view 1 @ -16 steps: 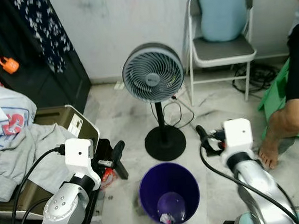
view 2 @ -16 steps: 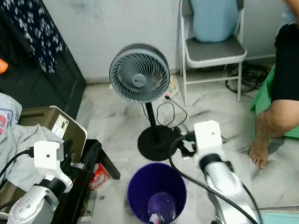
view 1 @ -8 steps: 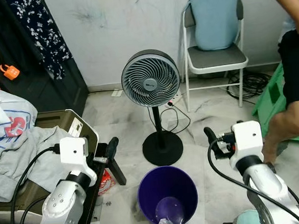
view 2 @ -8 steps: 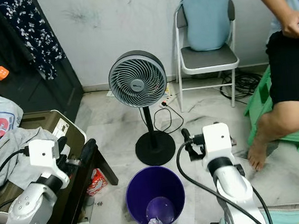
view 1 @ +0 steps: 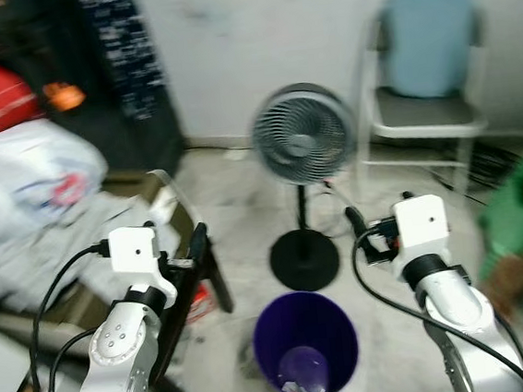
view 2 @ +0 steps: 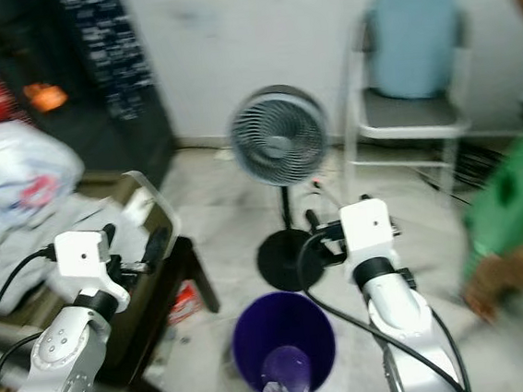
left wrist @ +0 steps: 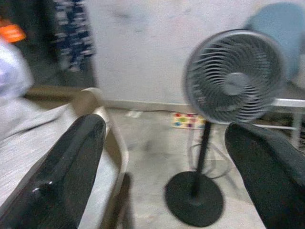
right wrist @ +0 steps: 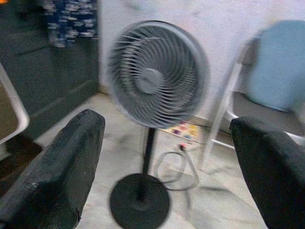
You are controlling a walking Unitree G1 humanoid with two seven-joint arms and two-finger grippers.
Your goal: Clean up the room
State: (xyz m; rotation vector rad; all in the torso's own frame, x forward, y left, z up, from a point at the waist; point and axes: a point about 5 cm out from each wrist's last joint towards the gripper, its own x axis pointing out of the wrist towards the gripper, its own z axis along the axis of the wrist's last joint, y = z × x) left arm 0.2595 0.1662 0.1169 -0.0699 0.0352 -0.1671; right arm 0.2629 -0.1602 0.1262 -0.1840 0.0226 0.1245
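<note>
A: Take the purple bin [view 1: 310, 347] as the anchor. Where does it stand?

B: On the pale marble floor [view 1: 246, 225], low in the head views, between the two silver arms. Some small litter lies at its bottom, too blurred to name.

A: And just beyond the bin?

B: The grey pedestal fan [view 1: 304, 141], its round black base [view 1: 306, 259] on the floor near the bin's far rim. Behind the fan is a white folding chair [view 2: 409, 117] with a light blue cushion against its back, by the wall.

A: The hands?

B: The left hand [left wrist: 162, 157] is raised to the bin's left; its two black fingers [left wrist: 62, 167] stand wide apart with nothing between them, and the fan shows through the gap. The right hand [right wrist: 167, 162] is up on the bin's right, fingers [right wrist: 57, 167] likewise spread and empty, also framing the fan.

A: What sits left of the bin?

B: A dark low piece of furniture with a pale curved rim [view 1: 174, 204], and grey cloth [view 1: 80, 237] and a white bag with red print [view 1: 33, 185] heaped on it. A small red packet [view 2: 184, 301] lies on the floor beneath its edge.

A: To the right?

B: Something green [view 1: 522, 203], and part of a person's foot [view 2: 497, 280], both heavily blurred.
</note>
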